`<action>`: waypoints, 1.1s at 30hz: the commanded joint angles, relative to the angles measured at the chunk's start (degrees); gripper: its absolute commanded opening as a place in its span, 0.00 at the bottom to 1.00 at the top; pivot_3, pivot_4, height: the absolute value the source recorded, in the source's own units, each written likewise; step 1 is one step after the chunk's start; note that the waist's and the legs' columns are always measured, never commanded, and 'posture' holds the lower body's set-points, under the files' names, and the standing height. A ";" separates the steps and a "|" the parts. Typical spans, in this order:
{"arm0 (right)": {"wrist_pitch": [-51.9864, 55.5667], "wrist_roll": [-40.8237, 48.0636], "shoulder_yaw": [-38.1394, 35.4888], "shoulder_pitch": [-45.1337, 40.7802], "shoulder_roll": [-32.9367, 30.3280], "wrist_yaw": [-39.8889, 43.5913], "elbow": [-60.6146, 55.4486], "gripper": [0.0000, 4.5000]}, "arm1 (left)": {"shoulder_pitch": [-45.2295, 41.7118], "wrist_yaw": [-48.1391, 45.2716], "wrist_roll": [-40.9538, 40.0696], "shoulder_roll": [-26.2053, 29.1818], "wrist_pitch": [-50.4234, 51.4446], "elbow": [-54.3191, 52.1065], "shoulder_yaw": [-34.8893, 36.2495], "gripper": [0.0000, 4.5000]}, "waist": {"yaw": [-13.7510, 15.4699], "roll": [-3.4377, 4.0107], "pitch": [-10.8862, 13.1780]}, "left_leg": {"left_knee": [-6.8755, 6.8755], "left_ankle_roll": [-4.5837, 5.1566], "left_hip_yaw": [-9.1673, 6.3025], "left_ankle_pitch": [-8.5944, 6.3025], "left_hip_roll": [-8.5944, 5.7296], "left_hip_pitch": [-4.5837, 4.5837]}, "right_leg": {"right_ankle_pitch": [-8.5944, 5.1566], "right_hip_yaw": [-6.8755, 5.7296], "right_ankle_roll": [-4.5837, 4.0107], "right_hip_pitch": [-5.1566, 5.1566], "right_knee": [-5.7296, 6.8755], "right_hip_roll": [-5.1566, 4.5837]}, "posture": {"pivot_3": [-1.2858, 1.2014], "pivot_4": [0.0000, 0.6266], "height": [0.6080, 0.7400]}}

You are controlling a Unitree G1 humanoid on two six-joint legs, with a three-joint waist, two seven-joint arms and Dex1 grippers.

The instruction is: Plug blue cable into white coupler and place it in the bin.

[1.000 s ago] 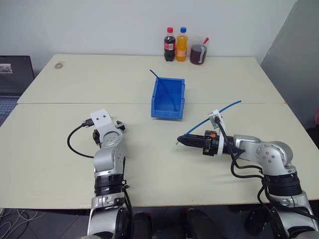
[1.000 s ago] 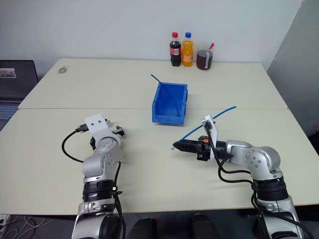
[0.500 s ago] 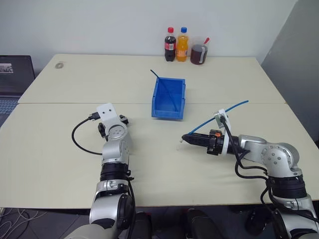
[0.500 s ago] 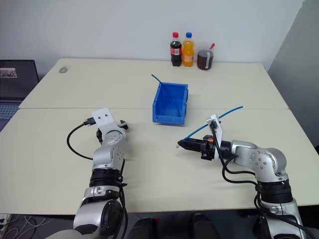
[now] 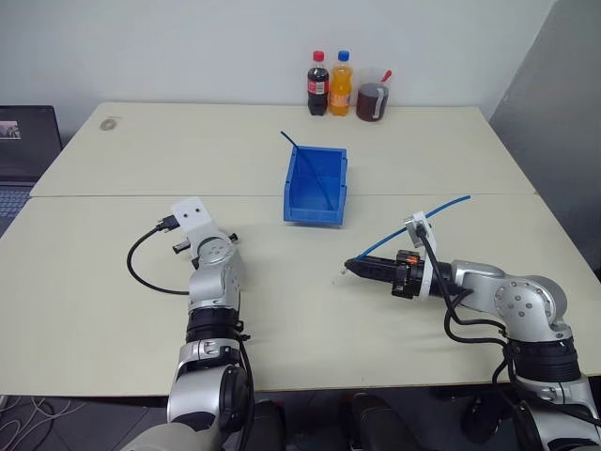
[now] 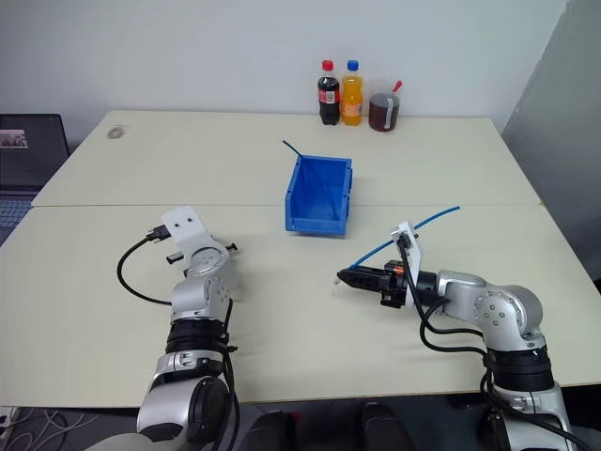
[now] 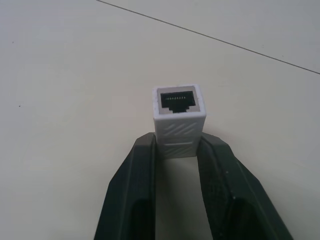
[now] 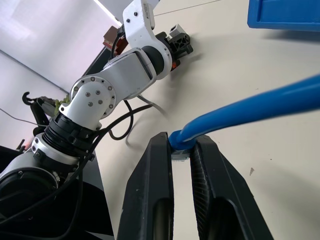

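The white coupler [image 7: 178, 119], a small boxy block with its dark socket facing away, sits between the two black fingers of my left gripper [image 7: 178, 144], which is closing on it just above the table. From the head, that gripper [image 5: 228, 241] is at the left, mostly behind its white wrist mount. My right gripper [image 5: 356, 266] is shut on the blue cable [image 5: 427, 214] just behind its plug; the cable arcs up and back to the right. The pinched cable [image 8: 250, 107] crosses the right wrist view. The bin [image 5: 315, 212] stands farther back, between both arms.
A darker, straight blue cable [image 5: 293, 144] leans out of the bin. Two bottles [image 5: 317, 84] and a jar [image 5: 373, 101] stand at the table's far edge. A laptop [image 5: 14, 150] lies off the left side. A seam [image 5: 141, 195] crosses the table.
The left forearm has stretched out a little toward the far side, its hand staying near the same spot. The right gripper keeps the cable where it was. The picture has shifted slightly.
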 commanded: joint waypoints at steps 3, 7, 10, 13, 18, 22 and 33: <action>-0.22 0.92 -1.10 0.11 0.13 -0.01 -1.82 0.04 | -0.36 0.23 1.13 0.83 -1.12 -0.84 0.16 0.17 | 0.00 0.00 0.00 | 0.00 0.00 0.00 0.00 0.00 0.00 | 0.00 0.00 0.00 0.00 0.01 0.00 | 0.52 0.24 1.00; -0.50 0.62 -1.10 -0.04 -0.07 0.04 -1.96 0.04 | 3.09 -9.50 -0.69 4.56 3.58 -4.03 -2.04 0.17 | -0.08 0.00 0.00 | 0.00 0.00 0.01 0.00 0.00 0.01 | 0.00 0.01 0.00 0.00 0.01 0.00 | 0.52 0.24 1.00; -1.00 0.38 -1.94 -0.50 -0.88 0.28 -1.92 0.04 | 9.43 -29.55 1.30 15.90 1.59 -6.96 -10.23 0.17 | -0.78 0.01 0.00 | -0.08 -0.01 0.08 0.00 0.02 0.12 | 0.00 0.06 0.00 0.00 0.05 0.03 | 0.52 0.24 1.00; -2.31 -0.62 -2.13 -1.61 -1.51 0.68 -1.31 0.04 | 13.14 -50.47 -0.88 24.26 -6.25 -10.35 -16.94 0.17 | -1.12 0.03 0.01 | -0.21 -0.09 0.17 0.05 0.11 0.31 | -0.01 0.12 -0.02 0.00 0.12 0.09 | 0.52 0.24 1.00; -9.48 -8.87 5.03 -6.26 -4.72 5.79 -3.19 0.04 | 17.36 -82.98 -10.83 30.71 -11.96 -20.92 -24.55 0.17 | -0.01 0.09 0.07 | -0.15 -0.10 0.22 0.05 0.05 0.24 | -0.01 0.09 -0.03 0.03 0.00 -0.03 | 0.52 0.24 1.00; -12.38 -11.63 8.59 -10.94 -4.12 8.50 -2.56 0.04 | 17.53 -95.44 -11.70 31.38 -16.15 -21.66 -29.91 0.17 | -0.07 0.10 0.07 | -0.13 -0.09 0.34 0.04 0.00 0.16 | -0.01 0.16 -0.03 -0.02 -0.06 -0.12 | 0.52 0.24 1.00; -29.13 -29.13 23.58 -11.88 -8.18 20.97 0.11 0.04 | 10.35 -105.85 -6.50 24.82 -28.87 -3.83 -35.06 0.17 | -0.03 0.10 0.07 | -0.08 -0.06 0.24 0.04 0.10 0.16 | -0.03 0.13 -0.07 -0.06 0.01 0.09 | 0.52 0.24 1.00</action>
